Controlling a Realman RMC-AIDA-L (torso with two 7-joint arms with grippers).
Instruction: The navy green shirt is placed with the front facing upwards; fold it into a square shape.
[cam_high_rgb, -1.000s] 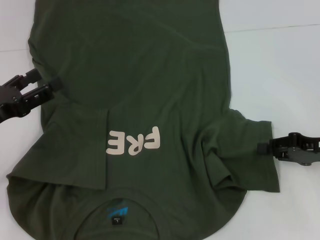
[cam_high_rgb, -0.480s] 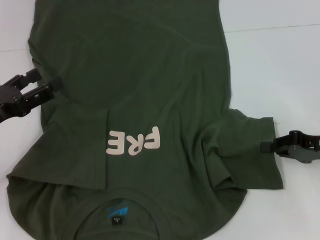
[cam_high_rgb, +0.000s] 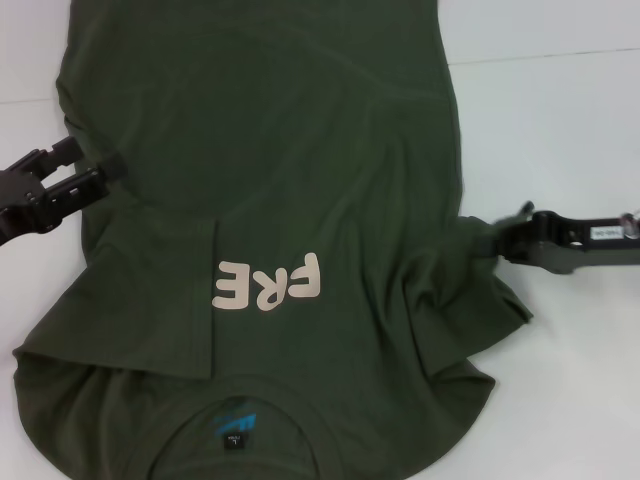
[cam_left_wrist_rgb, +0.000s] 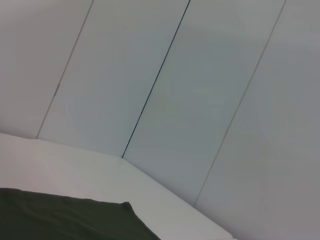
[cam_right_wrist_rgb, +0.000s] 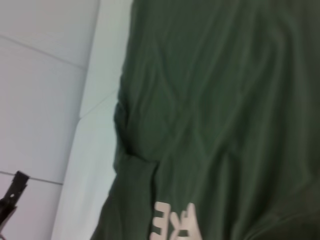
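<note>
Navy green shirt (cam_high_rgb: 300, 180) flat on white table (cam_high_rgb: 560, 130), "FRE" print (cam_high_rgb: 268, 284) up, collar nearest robot. Left side panel already folded in over print. Right gripper (cam_high_rgb: 492, 238) at right sleeve (cam_high_rgb: 470, 300), sleeve bunched inward; grip on cloth likely, jaws shut. Left gripper (cam_high_rgb: 95, 165) open, empty, hovering above left edge. Remaining: right fold, lengthwise fold to square.

A smooth white table (cam_high_rgb: 560, 130) fills the scene, a thin seam crossing it on the far side; behind it rises a pale grey panelled wall (cam_left_wrist_rgb: 200, 90), split by dark slanting joint lines; the light is soft and even, without hard shadows.
</note>
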